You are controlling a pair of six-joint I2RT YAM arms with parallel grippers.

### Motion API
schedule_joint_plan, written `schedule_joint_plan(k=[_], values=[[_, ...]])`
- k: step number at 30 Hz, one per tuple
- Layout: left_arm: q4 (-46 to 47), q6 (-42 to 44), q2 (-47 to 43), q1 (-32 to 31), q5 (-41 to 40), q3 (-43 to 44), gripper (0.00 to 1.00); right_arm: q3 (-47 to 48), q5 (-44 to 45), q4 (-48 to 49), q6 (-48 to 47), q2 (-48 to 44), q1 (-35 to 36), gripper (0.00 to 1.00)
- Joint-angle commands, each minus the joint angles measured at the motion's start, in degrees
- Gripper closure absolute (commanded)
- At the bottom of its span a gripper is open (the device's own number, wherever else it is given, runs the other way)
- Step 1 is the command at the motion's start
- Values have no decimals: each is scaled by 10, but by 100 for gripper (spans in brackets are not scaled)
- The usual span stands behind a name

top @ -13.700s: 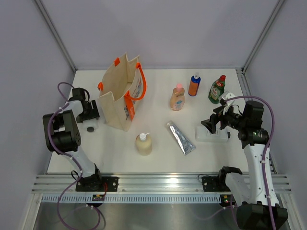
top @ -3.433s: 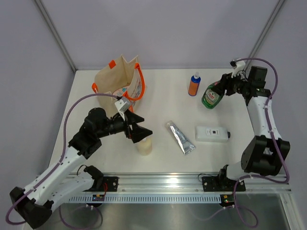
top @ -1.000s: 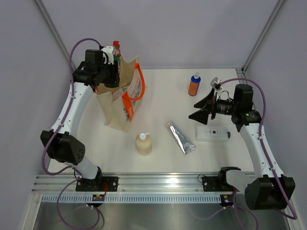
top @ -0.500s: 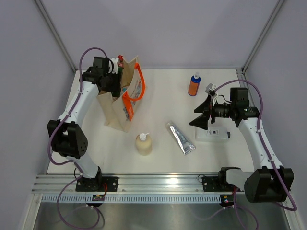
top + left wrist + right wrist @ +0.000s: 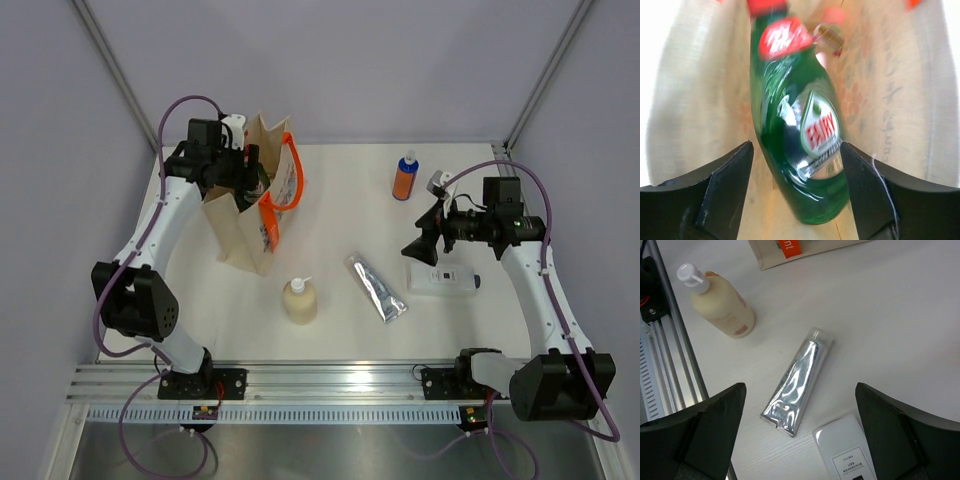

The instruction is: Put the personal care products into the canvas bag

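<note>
Four products — orange bottle (image 5: 404, 178), pump bottle (image 5: 300, 300), silver tube (image 5: 377, 287), flat white bottle (image 5: 443, 279) — lie unpacked on the worktop (image 5: 340, 200). Left fingers (image 5: 725, 190) flank the green bottle (image 5: 805, 135) inside the canvas bag (image 5: 245, 225), grip unclear; right fingers (image 5: 695, 435) gape empty.

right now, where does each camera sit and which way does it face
Top external: above and behind the arm bases, facing down at the table; left arm and right arm show, left pincer at the canvas bag.
Left wrist: faces down into the bag; its fingers flank the green bottle.
Right wrist: faces down at the silver tube, framed by its open fingers.
Shared: top and right wrist both show tube, cream pump bottle, flat white bottle.
</note>
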Motion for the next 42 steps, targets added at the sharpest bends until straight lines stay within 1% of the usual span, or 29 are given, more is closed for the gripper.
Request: schedule_joint_plan(k=[1,2,5,6,8,9,10,12,14,15,16,17,18,19,20,21,23,24,25,26,27,28,29,30,33,34,36,39,42], values=[[45,7,-42,1,24,7,23,12,80,24,9,-24,-2,0],[48,6,-51,1,26,7,21,13,86,18,2,-25,-2,1],[58,3,-70,1,33,7,18,32,101,-51,-88,-24,-2,0],[59,1,-87,1,36,6,16,44,108,-110,-175,-21,-2,1],[68,-6,-108,1,38,6,11,54,112,-179,-286,-11,-2,1],[71,-8,-133,1,39,3,4,55,120,-242,-388,-5,-2,1],[75,-13,-147,1,42,0,1,53,125,-263,-429,-3,-2,0],[93,-18,-180,1,47,-12,1,37,124,-278,-462,1,0,0],[116,-38,-233,1,56,-42,1,20,134,-246,-421,0,34,1],[123,-42,-250,1,60,-54,1,-7,168,-213,-373,-3,62,1],[128,-50,-269,1,65,-83,1,-21,195,-122,-257,-7,124,0],[138,-54,-305,1,68,-99,1,-35,223,-77,-204,-5,154,0],[144,-56,-325,1,69,-118,1,-52,265,-13,-119,0,180,0],[150,-62,-345,1,73,-137,1,-57,280,17,-75,19,216,1],[161,-67,-385,1,72,-179,1,-58,286,39,-39,33,226,1],[164,-70,-405,1,71,-200,1,-60,296,97,55,42,231,1],[164,-82,-461,1,66,-252,1,-54,320,152,148,77,241,1],[161,-85,-480,1,64,-269,1,-53,356,206,229,88,246,1],[157,-92,-499,1,68,-286,1,-53,389,227,265,107,254,1],[152,-99,-517,1,67,-303,1,-47,411,238,286,118,274,1],[150,-107,-554,1,68,-338,1,-39,455,256,315,129,286,1],[149,-125,-573,1,72,-354,1,-38,482,268,328,148,299,1],[144,-135,-591,1,73,-369,1,-33,503,277,334,157,324,0],[142,-145,-624,0,72,-400,1,-32,521,283,332,165,334,0],[135,-188,-675,1,73,-440,1,-25,571,290,338,208,365,1],[134,-210,-703,1,75,-463,1,-23,594,289,343,231,368,1],[128,-225,-727,1,77,-483,1,-15,633,282,337,253,368,1],[113,-243,-761,1,76,-509,1,-3,649,265,326,285,366,1],[98,-251,-784,1,73,-525,1,14,625,231,328,312,367,1]])
